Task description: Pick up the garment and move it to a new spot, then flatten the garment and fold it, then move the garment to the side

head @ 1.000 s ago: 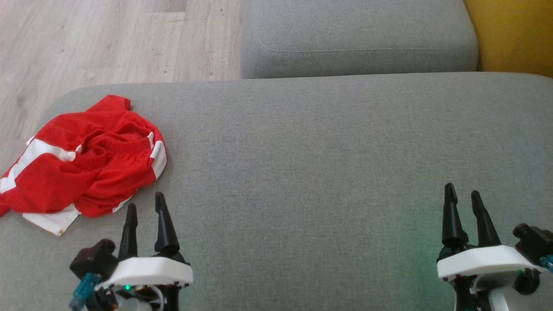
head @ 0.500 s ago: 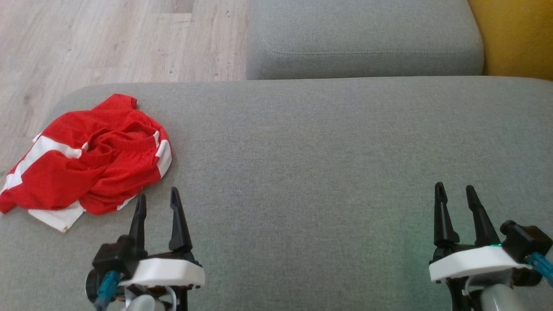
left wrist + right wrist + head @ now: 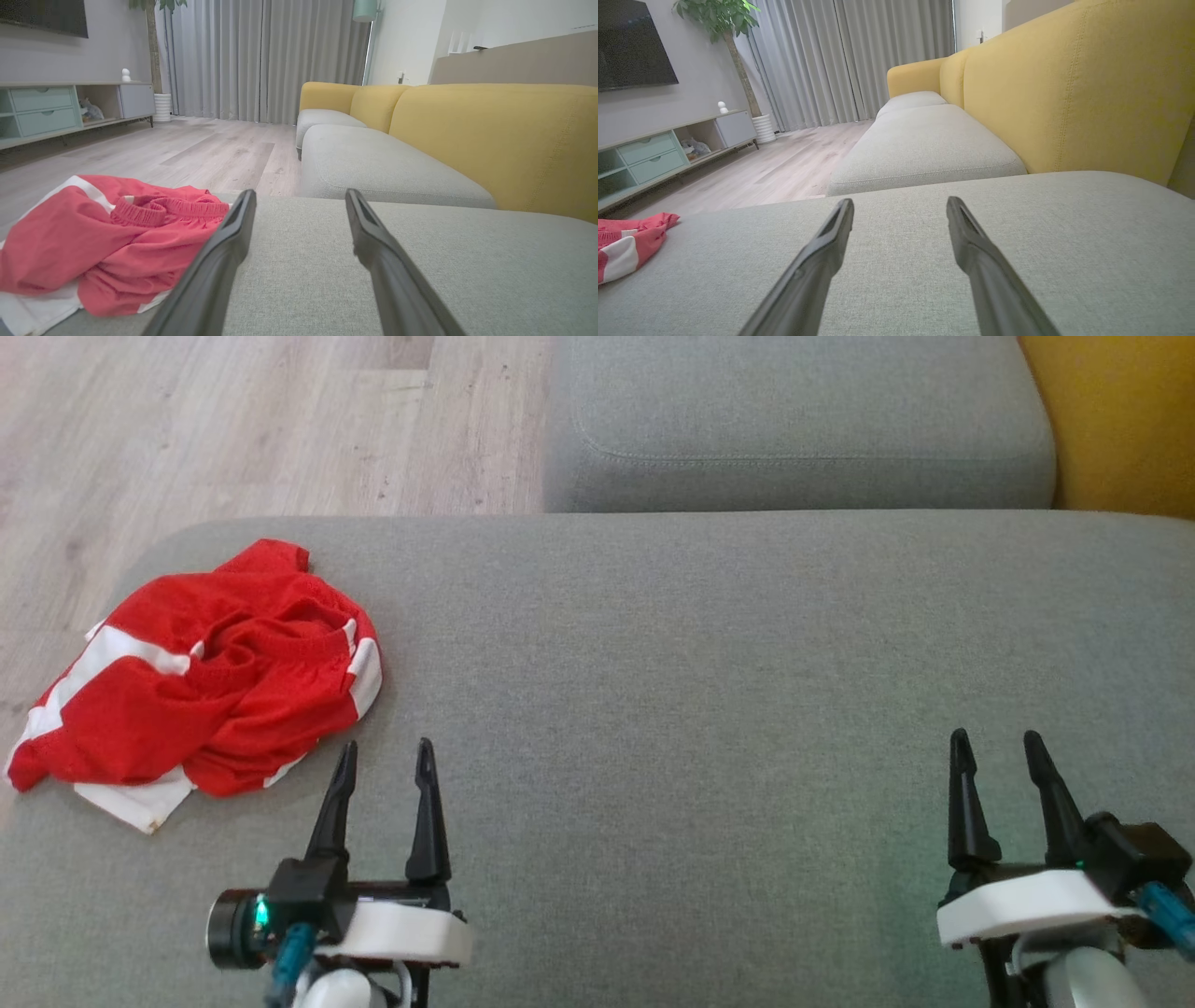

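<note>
The left tool [image 3: 387, 747] stands with its two long dark fingers spread wide and nothing between them. It hovers low over the broad grey woven-fabric sofa cushion [image 3: 709, 653], its fingertips just beside the near right edge of the crumpled red mesh garment with white stripes [image 3: 201, 681]. In the head view a thin strip of grey cloth separates finger and garment. The right tool [image 3: 995, 735] is spread just as wide and equally empty, well apart from the garment, over the cushion's right end. The garment lies bunched at the cushion's far left corner, with one white hem trailing toward the near edge. The head view gives the layout from above: both tools, the whole heap, a second grey seat cushion [image 3: 794, 420] beyond, and the pale wood plank floor [image 3: 233, 420] to the left. The left wrist view, looking low along its own fingers, shows the garment's gathered elastic waistband [image 3: 168, 210] and the left finger crossing in front of the red cloth; whether they touch cannot be told there. It also takes in the yellow upholstered backrest [image 3: 490, 140], the grey curtains [image 3: 261, 56] and a pale green drawer cabinet [image 3: 42, 109]. The right wrist view catches a small red-and-white edge of the garment at its left border, and bare grey cushion lies between its fingers.
</note>
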